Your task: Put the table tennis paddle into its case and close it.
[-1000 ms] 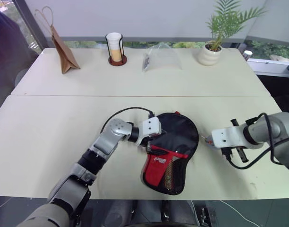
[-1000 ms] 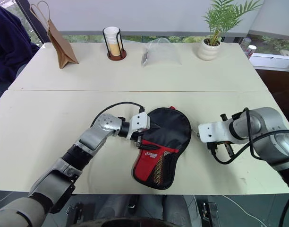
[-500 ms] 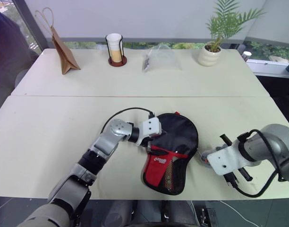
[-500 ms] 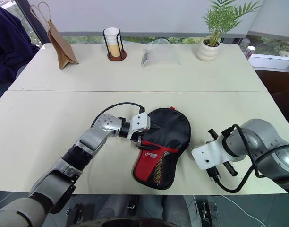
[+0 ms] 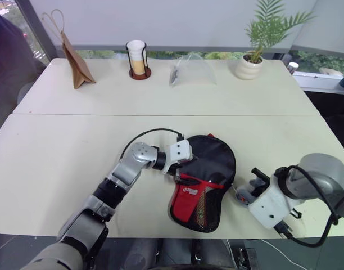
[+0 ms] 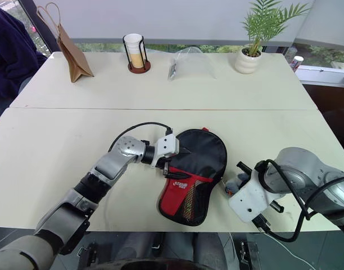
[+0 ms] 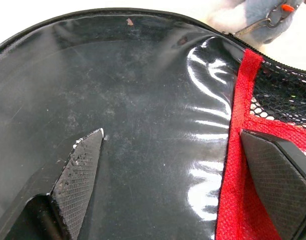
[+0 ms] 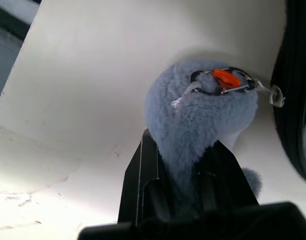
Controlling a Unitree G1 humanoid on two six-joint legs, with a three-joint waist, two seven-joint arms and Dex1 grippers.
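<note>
Even daylight lit the desk [image 5: 59, 163] brightly; shadows were soft, glare streaked the case [image 7: 203, 125], and the wrist views were slightly blurred.

Bare table [image 5: 59, 163] lies open left of the case [image 5: 208, 169]; bag [image 5: 76, 63], cup [image 5: 137, 57], pouch [image 5: 191, 68] and plant [image 5: 256, 53] line the far edge.

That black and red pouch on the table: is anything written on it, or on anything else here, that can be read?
Case: white lettering on its red panel, too small and blurred to read.
Paper bag, cup, clear bag, plant pot: no text visible.
</note>
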